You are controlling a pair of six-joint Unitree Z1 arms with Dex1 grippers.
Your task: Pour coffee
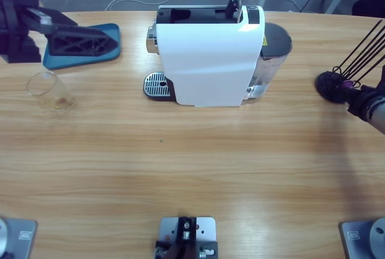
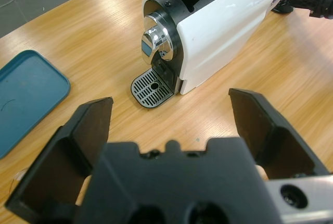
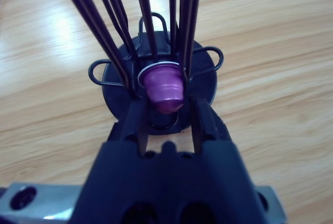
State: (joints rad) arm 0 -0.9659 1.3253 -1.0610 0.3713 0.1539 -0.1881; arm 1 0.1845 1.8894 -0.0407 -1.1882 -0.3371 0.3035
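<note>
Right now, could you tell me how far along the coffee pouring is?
Early. The clear glass stands left of the coffee machine, not on its drip grate, holding only a brownish trace. The right gripper has its jaws around the purple capsule in the wire rack. The left gripper is open. Loading, brewing and pouring remain.

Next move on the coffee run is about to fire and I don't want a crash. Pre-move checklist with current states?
1. Left pincer open and empty: ok.
2. Glass under the spout: not ok. It stands on the table left of the coffee machine, apart from the drip grate.
3. Drip grate bare: ok.
4. Coffee in the glass: not ok, only a brown trace at the bottom.
5. Purple capsule lined up with the right pincer: ok, seated in the wire rack.
6. Right pincer's grip on the capsule: cannot tell.
</note>
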